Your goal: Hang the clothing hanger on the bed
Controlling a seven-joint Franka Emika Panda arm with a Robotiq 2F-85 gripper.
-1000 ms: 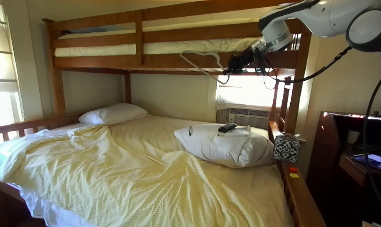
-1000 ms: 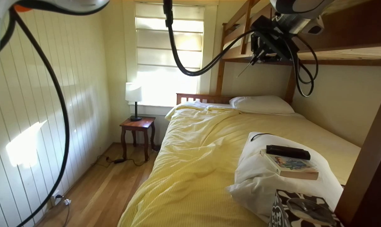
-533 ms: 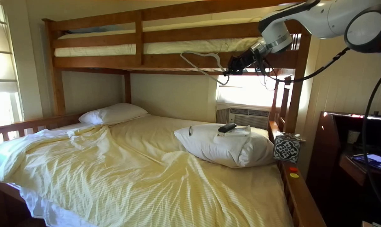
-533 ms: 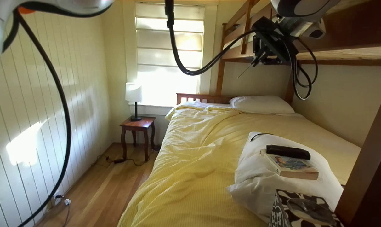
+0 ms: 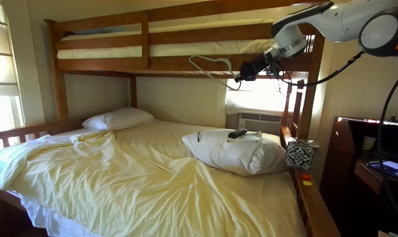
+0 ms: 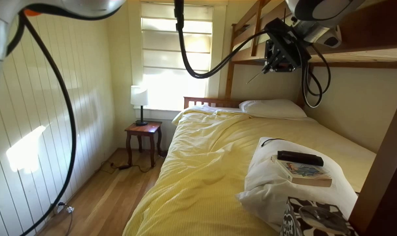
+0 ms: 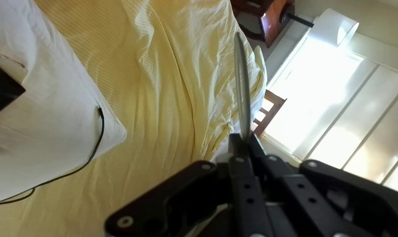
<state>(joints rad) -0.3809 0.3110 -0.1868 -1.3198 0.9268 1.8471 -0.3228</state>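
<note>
The clothing hanger is thin and whitish, with a small wire hook on top. It hangs in the air by the top bunk's lower rail; I cannot tell whether it touches the wood. My gripper is shut on one end of it. In the wrist view the hanger stands edge-on between the closed fingertips. In an exterior view it shows only as a thin line below the gripper. The bed is a brown wooden bunk with yellow sheets; the hook shows against the upper mattress side.
Below the gripper, a white pillow carries a black case and a book. A patterned box stands by the bed post. An air conditioner sits in the window. A lamp stands on a side table.
My gripper and the hanger have moved slightly down in an exterior view, mostly in the last half second. The hook now shows more clearly. The gripper stays shut on the hanger.
</note>
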